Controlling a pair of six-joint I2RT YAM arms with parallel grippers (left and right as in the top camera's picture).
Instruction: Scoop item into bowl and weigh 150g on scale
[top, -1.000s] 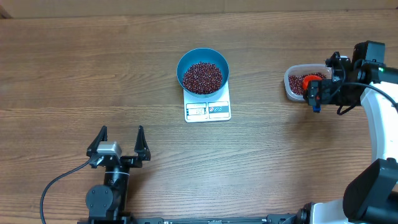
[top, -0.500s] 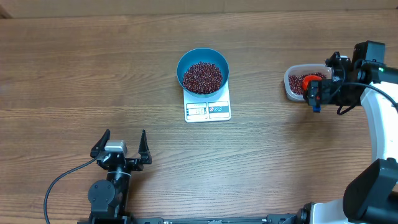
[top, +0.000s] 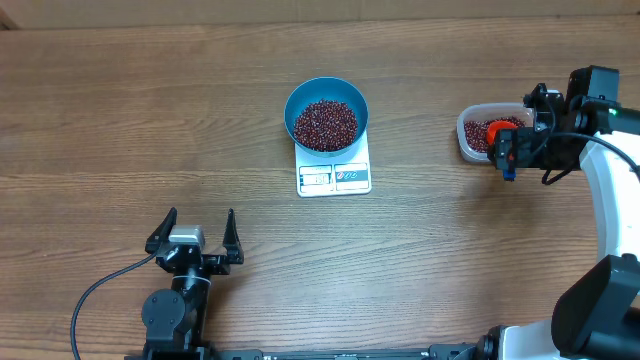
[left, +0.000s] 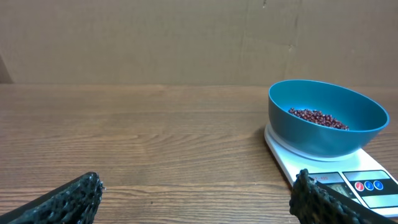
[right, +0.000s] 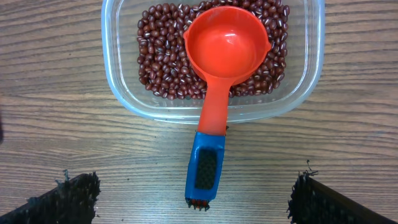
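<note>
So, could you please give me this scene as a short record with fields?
centre: light-blue bowl of red-brown beans, standing on the white scale
right side: clear plastic tub holding more beans
tool: red scoop with blue handle, cup empty in the tub, handle out over its rim
left arm: left hand open, empty, far from the scale
right arm: right hand open, a finger either side of the scoop's handle, not gripping
scale display: unreadable

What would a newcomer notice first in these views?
The light-blue bowl, holding a pile of dark red-brown beans, sits on the white scale at the centre of the overhead view. Next comes the orange scoop, lying empty in the clear tub of beans at far right, its blue handle over the rim.
</note>
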